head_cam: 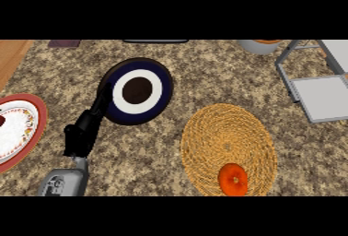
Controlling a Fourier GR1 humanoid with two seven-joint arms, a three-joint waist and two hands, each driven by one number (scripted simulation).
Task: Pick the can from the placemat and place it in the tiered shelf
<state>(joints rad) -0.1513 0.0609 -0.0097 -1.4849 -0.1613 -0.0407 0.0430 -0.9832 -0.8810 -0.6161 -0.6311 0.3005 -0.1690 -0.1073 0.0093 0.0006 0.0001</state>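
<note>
Below, a speckled stone counter point(159, 154) fills most of the view. A round woven placemat point(228, 131) lies right of centre, reaching to the near edge. At far right stands the grey tiered shelf point(326, 94), its flat trays pale and its frame cut off by the view's edge, well apart from the placemat. A navy plate point(146, 64) with a white ring and a dark brown centre sits left of centre, farther back than the placemat. A red-rimmed plate point(38, 113) with a patterned white face shows partly at the left edge.

The left forearm point(65, 182) comes in from the near edge at left, between the two plates. The left hand point(81, 133) points away, its fingers point(105, 94) straight and released, grasping nothing, their tips lying along the navy plate's left rim; whether they touch it cannot be told. The right hand does not show.

The orange can point(233, 179), seen end-on, rests on the placemat at its near edge, well apart from the hand. A pale bowl point(258, 46) shows partly at the far edge.
</note>
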